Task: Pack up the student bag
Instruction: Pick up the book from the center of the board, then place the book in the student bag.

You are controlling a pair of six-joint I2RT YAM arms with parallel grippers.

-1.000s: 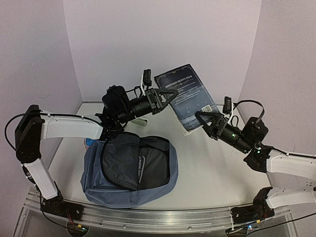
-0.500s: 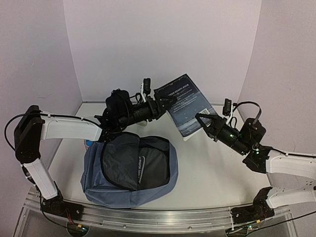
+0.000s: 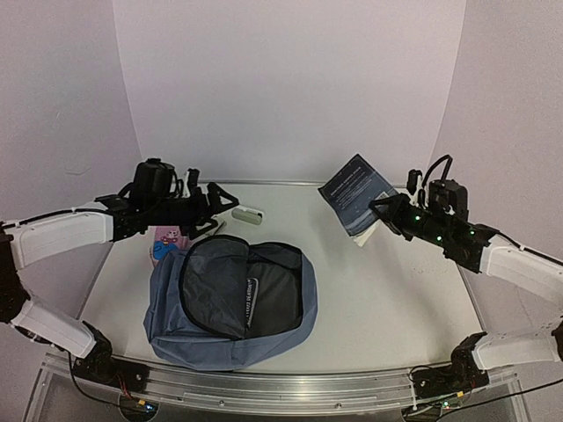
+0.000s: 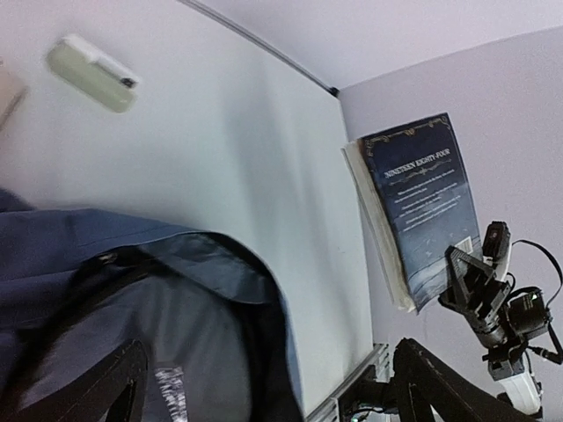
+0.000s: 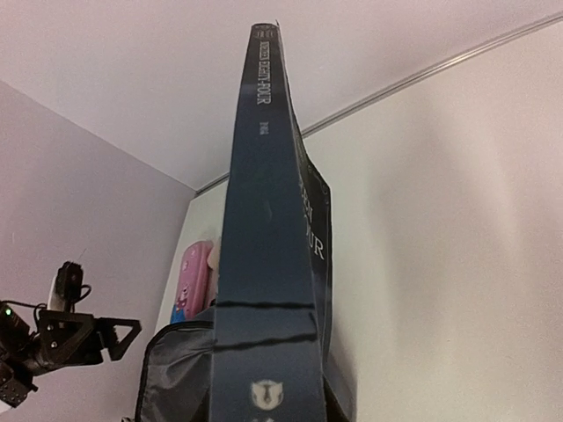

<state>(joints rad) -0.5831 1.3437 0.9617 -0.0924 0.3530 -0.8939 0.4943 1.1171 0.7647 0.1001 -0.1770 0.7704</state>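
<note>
Item: student bag (image 3: 230, 301). Large soft backpack, dusty-blue fabric. Lies flat on the tabletop (image 3: 387, 290), left of centre, its lower side close to the near edge. Main opening gapes wide, edged in black. Dark grey lining faces up, with small white lettering on it. Blue shell shows along the left and near sides. Fabric slack and rumpled.

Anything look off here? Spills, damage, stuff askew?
Nothing spilled or damaged. One oddity: the book hangs tilted in mid-air right of the open student bag, pinched near one corner by the right gripper, so the grip looks marginal. The left gripper is open and empty.
</note>
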